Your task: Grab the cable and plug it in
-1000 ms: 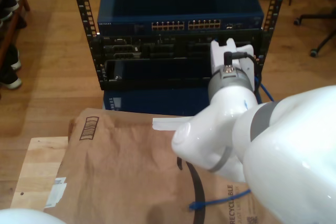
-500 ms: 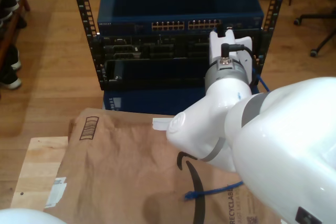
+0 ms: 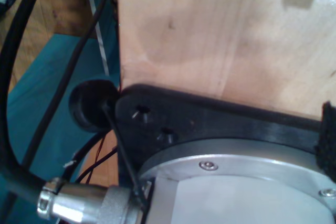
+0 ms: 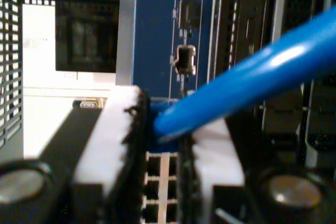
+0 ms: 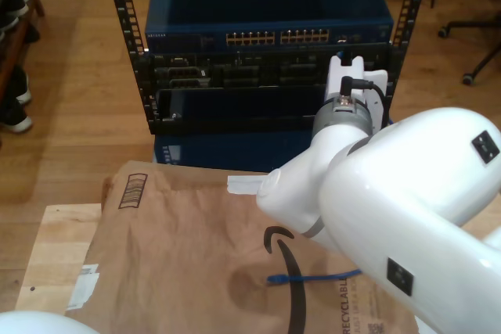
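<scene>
1. Wooden flooring runs round a black rack (image 5: 125,21) at the far side of the exterior view, with a blue network switch (image 5: 266,13) mounted high in it and darker units below.
2. Nearer the camera, a brown paper bag (image 5: 180,256) lies flat on a pale wooden table (image 5: 55,248).
3. A big white arm (image 5: 407,217) comes in from the exterior view's right and reaches toward the rack.
4. My second gripper (image 4: 168,145) is up close to the switch's row of ports (image 4: 157,182), seen between its white pads (image 4: 113,129).
5. Its jaws are closed tight on the cable (image 4: 247,82), pinching the blue end between the pads, while the cord runs out thick and blurred across the second wrist view.
6. In the exterior view the cable's loose end (image 5: 313,278) lies on the bag, near the camera and just beside the arm.
7. The first wrist view looks at a black bracket (image 3: 210,124), a metal connector (image 3: 84,205), black wiring and the table's wooden edge (image 3: 220,35); whether my first gripper's jaws are apart or together I cannot tell.
</scene>
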`<state>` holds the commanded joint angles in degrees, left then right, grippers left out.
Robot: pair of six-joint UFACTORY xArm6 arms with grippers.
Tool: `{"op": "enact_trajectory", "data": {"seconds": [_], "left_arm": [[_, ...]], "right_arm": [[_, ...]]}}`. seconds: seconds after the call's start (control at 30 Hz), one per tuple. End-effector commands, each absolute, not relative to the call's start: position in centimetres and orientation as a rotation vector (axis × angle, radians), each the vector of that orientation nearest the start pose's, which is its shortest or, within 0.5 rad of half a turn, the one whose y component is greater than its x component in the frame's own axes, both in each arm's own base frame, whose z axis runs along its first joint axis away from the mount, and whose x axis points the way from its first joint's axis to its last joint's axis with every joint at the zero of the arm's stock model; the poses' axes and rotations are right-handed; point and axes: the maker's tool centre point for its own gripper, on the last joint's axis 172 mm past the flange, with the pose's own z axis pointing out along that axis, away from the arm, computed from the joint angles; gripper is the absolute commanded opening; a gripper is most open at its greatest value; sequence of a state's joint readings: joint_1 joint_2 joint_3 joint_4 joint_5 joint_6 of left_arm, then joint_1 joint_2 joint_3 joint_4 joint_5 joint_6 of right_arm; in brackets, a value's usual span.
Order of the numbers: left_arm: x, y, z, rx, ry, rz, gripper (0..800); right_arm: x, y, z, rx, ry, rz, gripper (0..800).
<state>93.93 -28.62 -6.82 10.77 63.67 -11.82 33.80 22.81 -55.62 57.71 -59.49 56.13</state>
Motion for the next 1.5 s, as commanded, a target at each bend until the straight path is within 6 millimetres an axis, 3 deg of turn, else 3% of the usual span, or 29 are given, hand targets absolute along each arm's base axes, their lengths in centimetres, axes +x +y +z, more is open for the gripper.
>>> {"op": "enact_trajectory", "data": {"seconds": [0.1,0.33,0.67,1.07,1.23,1.5], "left_arm": [[-4.7,11.2,3.7,1.861,2.16,-0.679,800],[-4.7,11.2,3.7,1.86,2.16,-0.678,800],[-4.7,11.2,3.7,1.86,2.161,-0.679,800],[-4.7,11.2,3.7,1.86,2.16,-0.678,800],[-4.7,11.2,3.7,1.86,2.161,-0.679,800],[-4.7,11.2,3.7,1.86,2.16,-0.678,800]], "right_arm": [[60.7,11.7,28.4,-1.251,1.486,-1.401,0],[60.2,11.1,28.6,-1.152,1.491,-1.425,0],[60.3,11.9,27.8,-1.084,1.454,-1.435,0],[62.0,15.0,26.9,-1.083,1.332,-1.433,0],[63.0,13.9,27.6,-1.033,1.316,-1.47,0],[63.4,14.2,27.6,-1.011,1.272,-1.477,0]]}}
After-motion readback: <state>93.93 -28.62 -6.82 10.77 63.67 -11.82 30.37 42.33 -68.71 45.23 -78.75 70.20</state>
